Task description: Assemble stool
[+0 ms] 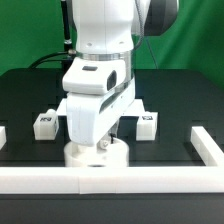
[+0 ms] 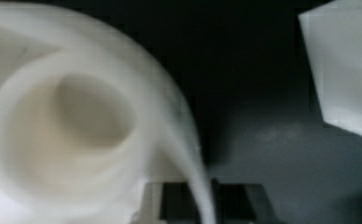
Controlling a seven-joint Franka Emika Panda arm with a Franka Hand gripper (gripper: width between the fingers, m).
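Observation:
The stool's round white seat [image 1: 120, 156] lies on the black table just behind the front rail, partly covered by the arm. My gripper [image 1: 103, 147] reaches straight down onto it. In the wrist view the seat [image 2: 71, 110] fills about the left half of the picture as a thick white ring, and its thin rim wall runs down between my two dark fingers [image 2: 171, 202]. The gripper [image 2: 204, 200] is shut on that rim. Two small white block legs with black tags lie behind the seat, one toward the exterior view's left [image 1: 44, 123] and one toward its right [image 1: 148, 123].
White border rails run along the front [image 1: 110, 181], the exterior view's right [image 1: 206, 146] and its left [image 1: 3, 135]. In the wrist view a white angular part [image 2: 347, 70] lies beside the seat; which part it is I cannot tell.

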